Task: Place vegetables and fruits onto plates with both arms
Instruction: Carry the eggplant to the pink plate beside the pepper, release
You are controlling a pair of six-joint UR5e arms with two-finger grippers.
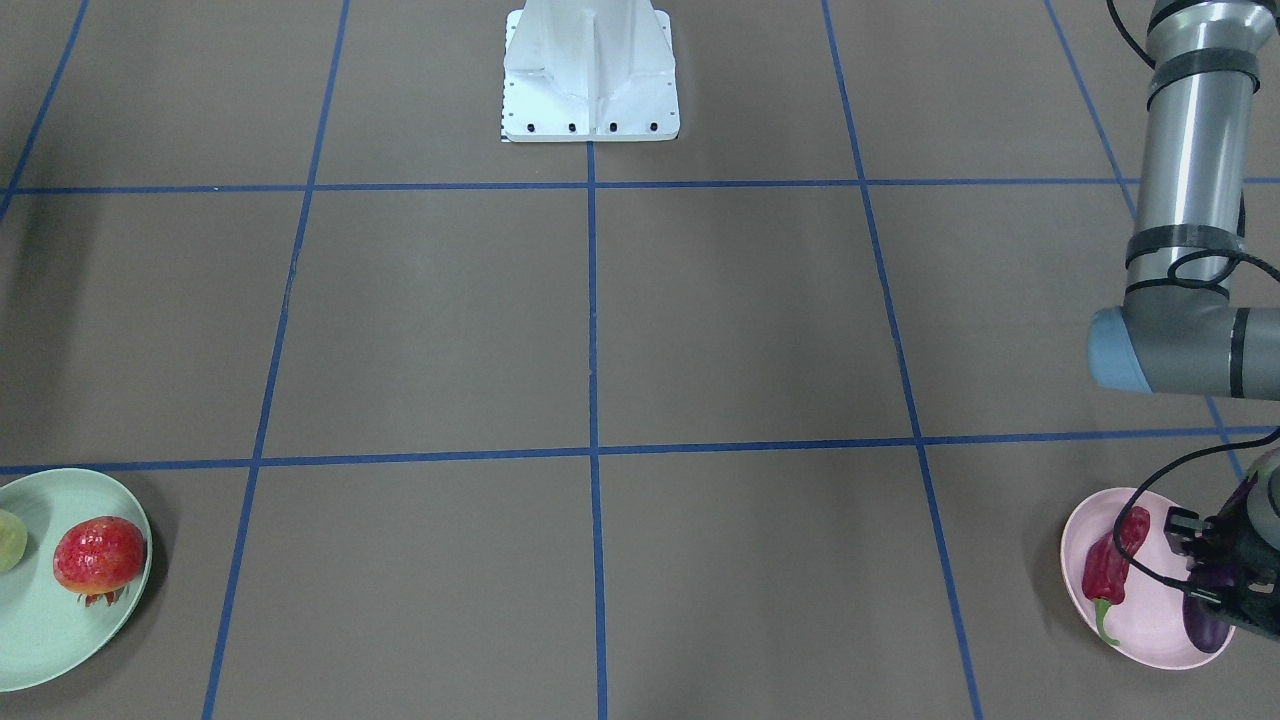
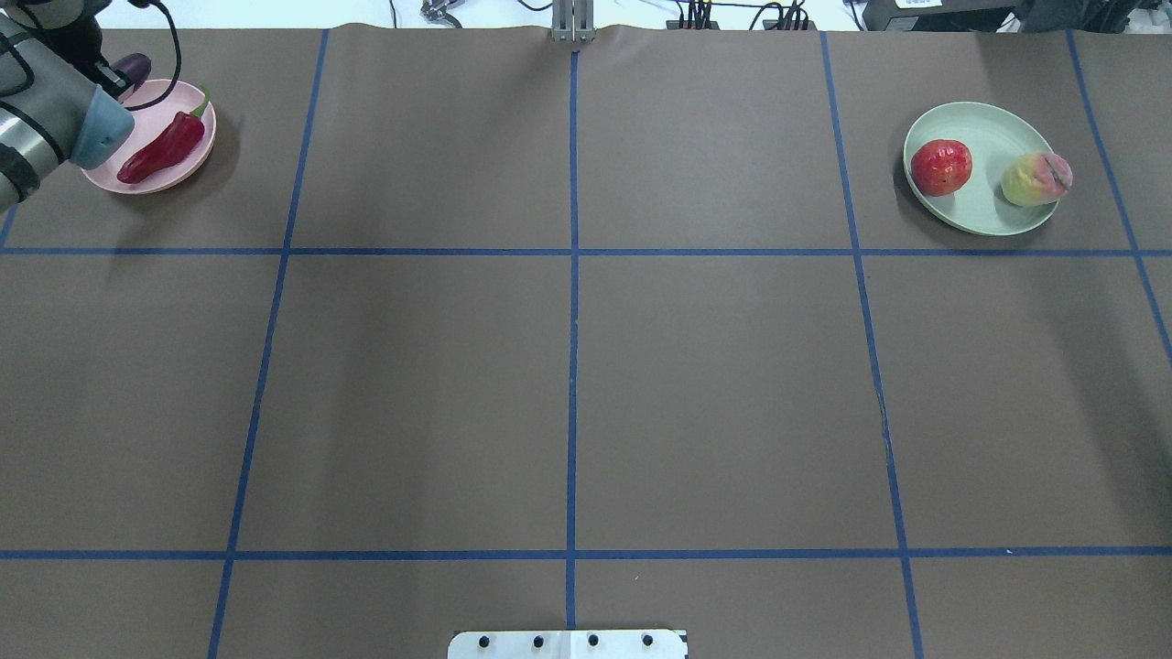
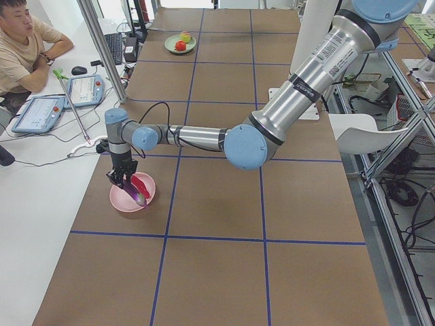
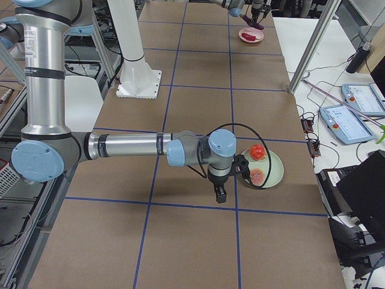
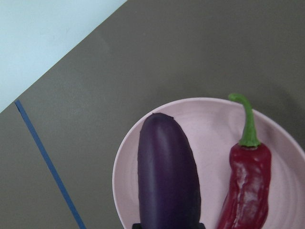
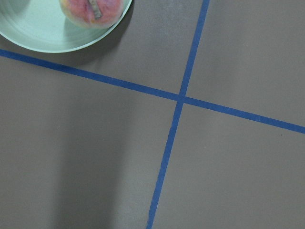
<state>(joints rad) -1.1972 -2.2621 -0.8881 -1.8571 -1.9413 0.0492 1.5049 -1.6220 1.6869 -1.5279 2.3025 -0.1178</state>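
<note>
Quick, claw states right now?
Left claw: closed on the eggplant, over the pink plate.
Right claw: cannot be told.

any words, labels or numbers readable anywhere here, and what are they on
No text reads clearly enough to quote.
Black print on the left arm's silver-grey upper tube: too small to read.
Screens of the blue-edged tablets on the white side bench: blurred, unreadable.
Pale pink round plate and pale green round plate: no print visible.
</note>
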